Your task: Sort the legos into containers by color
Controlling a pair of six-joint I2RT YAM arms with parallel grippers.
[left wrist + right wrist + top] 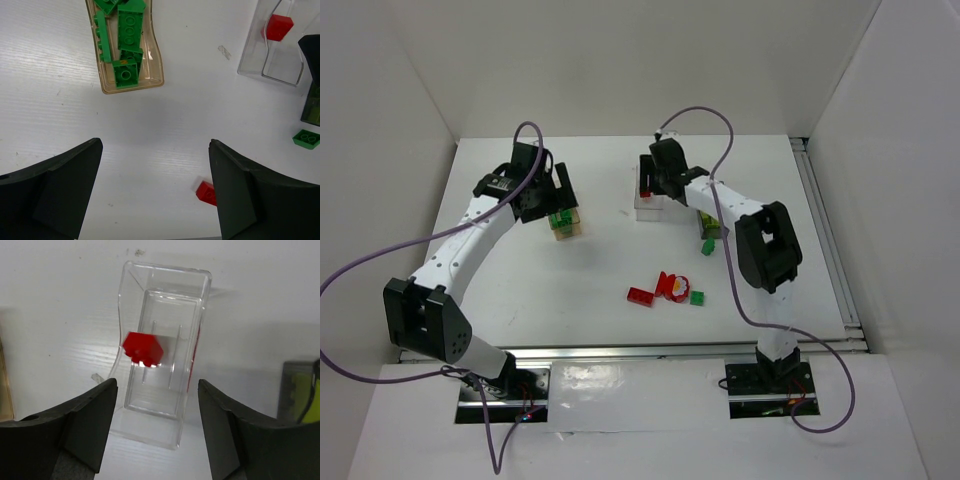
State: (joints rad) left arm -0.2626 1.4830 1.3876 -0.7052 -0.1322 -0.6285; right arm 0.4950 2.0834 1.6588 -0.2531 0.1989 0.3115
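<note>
Starting at the lower centre of the top view, a loose red brick point(641, 296), a round red piece point(672, 287) and a loose green brick point(698, 296) are seen close together on the worktop point(570, 310), nearest the arm bases. A second green brick point(707, 245) lies further up the frame, just beside the dark grey container point(712, 226), in which yellow-green is visible.

Further up, the left fingers point(555, 195) are spread apart with nothing between them, over the orange-tan container point(152, 75), which holds only sorted green bricks point(131, 30). The right fingers point(157, 385) are likewise apart and empty, over the clear container point(192, 315). A second red brick point(142, 348) is shown at that container's left wall; its outline is blurred, and whether it has settled cannot be told.

The coming move is judged to turn on the dark grey container. It lies to the right of both sets of fingers, and a little further down the frame. The right arm is judged nearer.
</note>
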